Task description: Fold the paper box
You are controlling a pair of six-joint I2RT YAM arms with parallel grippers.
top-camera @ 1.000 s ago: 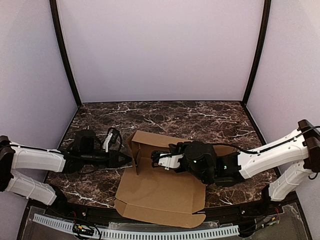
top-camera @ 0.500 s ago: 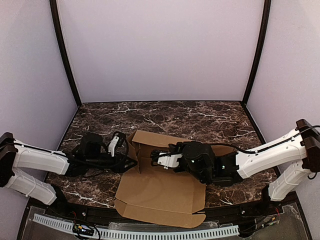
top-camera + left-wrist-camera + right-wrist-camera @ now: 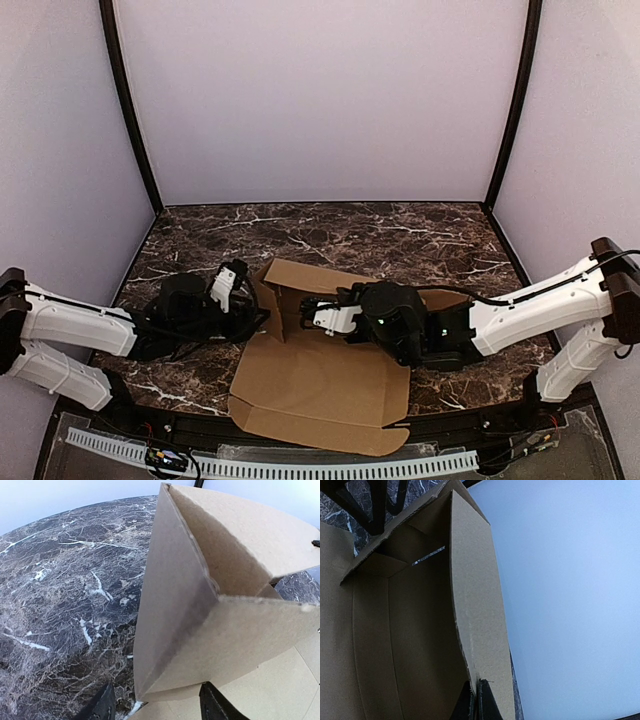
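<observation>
Top cam: plain brown cardboard paper box [image 3: 320,385] lies mid dark marble table [image 3: 400,235], left-rear flaps raised. Left gripper [image 3: 265,322] & right gripper [image 3: 303,313] flank them.
Left wrist: jaws apart, straddling raised corner, not clamped.
Right wrist: jaws pinched shut at upright wall's edge.

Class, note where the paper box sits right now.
In the top view, the paper box lies at the near middle of the marble table, its raised left wall between the left claw and the right claw.
</observation>
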